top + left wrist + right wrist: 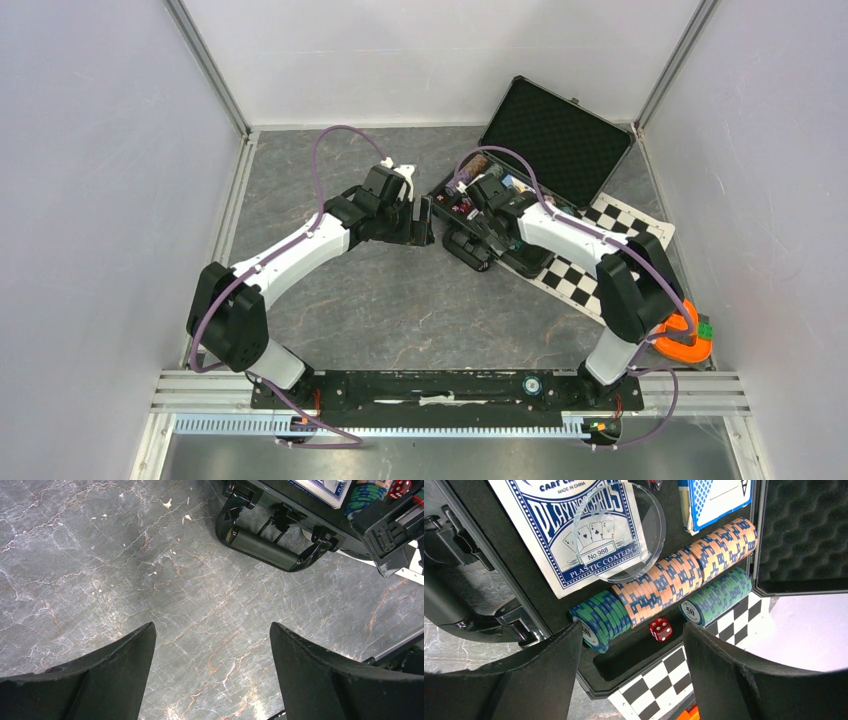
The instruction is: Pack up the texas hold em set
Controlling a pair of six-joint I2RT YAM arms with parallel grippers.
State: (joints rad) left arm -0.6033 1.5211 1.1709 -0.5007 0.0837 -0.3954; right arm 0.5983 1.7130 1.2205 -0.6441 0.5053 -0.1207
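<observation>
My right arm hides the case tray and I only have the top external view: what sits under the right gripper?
Observer: The right gripper hangs open above a red die lying in the tray between rows of poker chips.
Operator: Are the cards packed?
Observer: A blue boxed card deck lies in the tray, a clear round disc overlapping it.
Operator: And my left gripper?
Observer: The left gripper is open and empty over bare tabletop, the case handle just ahead of it.
</observation>
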